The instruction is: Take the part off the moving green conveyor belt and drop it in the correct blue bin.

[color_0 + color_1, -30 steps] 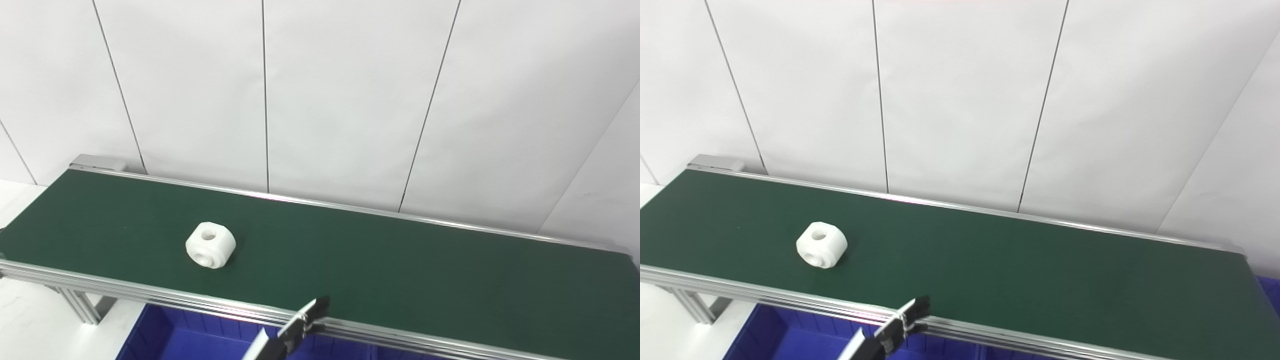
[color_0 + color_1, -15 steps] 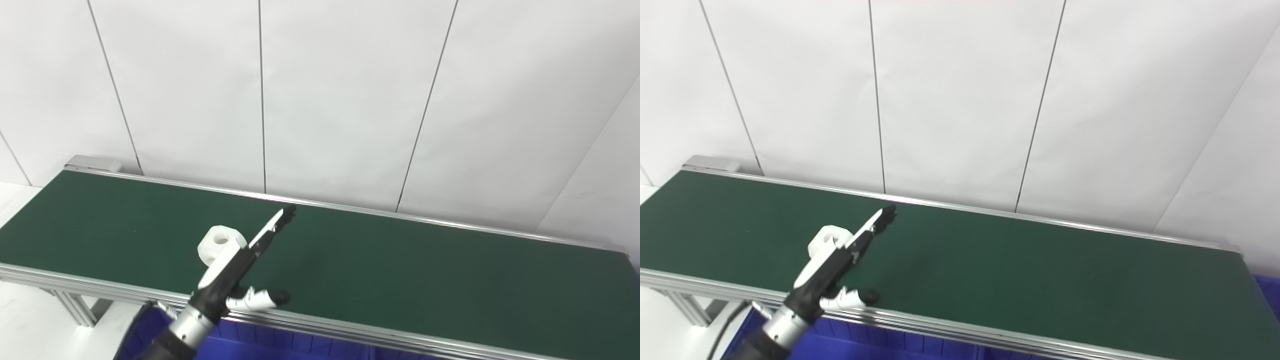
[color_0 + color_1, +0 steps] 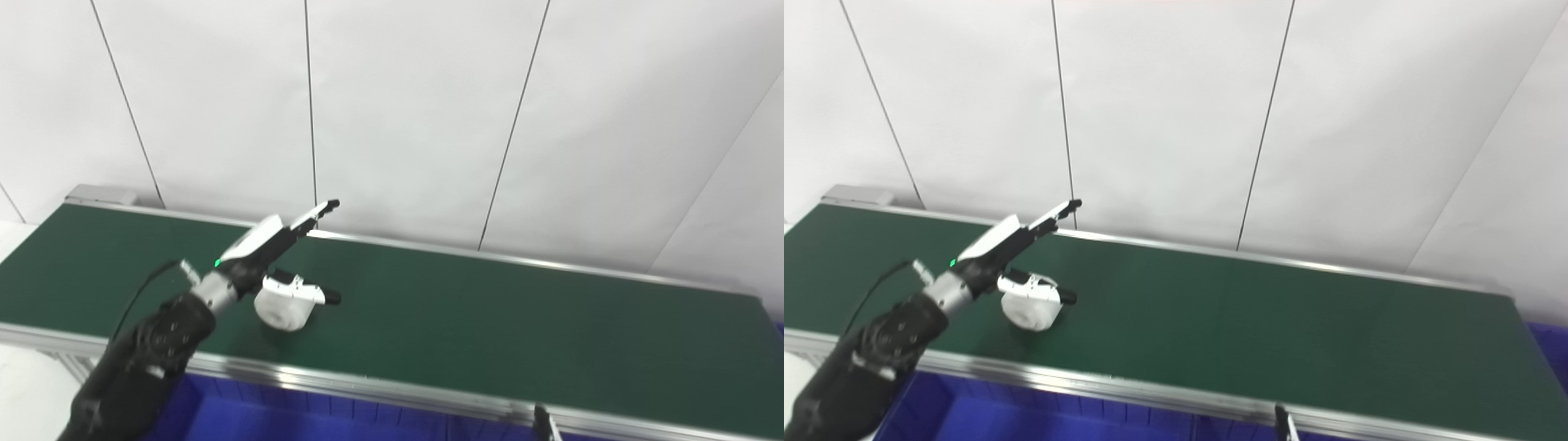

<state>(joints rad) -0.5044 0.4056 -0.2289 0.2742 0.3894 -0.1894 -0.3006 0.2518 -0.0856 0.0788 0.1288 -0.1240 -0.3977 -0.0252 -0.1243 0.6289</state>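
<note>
A white round part (image 3: pixel 283 312) with a hole through it lies on the green conveyor belt (image 3: pixel 490 324), left of the middle. My left hand (image 3: pixel 269 248) hovers right over it, reaching in from the near left. The hand is open: its fingers (image 3: pixel 315 213) stretch toward the far rail and its thumb (image 3: pixel 303 295) lies across the top of the part. I cannot tell whether the thumb touches the part. Only a dark tip of my right hand (image 3: pixel 541 421) pokes up at the bottom edge, below the belt's near rail.
A blue bin (image 3: pixel 275 416) sits under the belt's near rail at the lower left. A second patch of blue (image 3: pixel 1549 349) shows past the belt's right end. A white panelled wall stands just behind the far rail (image 3: pixel 520 262).
My left hand rose from below the near rail and now reaches over the part. The part rode a little to the right. The right hand's tip appeared at the bottom edge. The camera shifted slightly.
</note>
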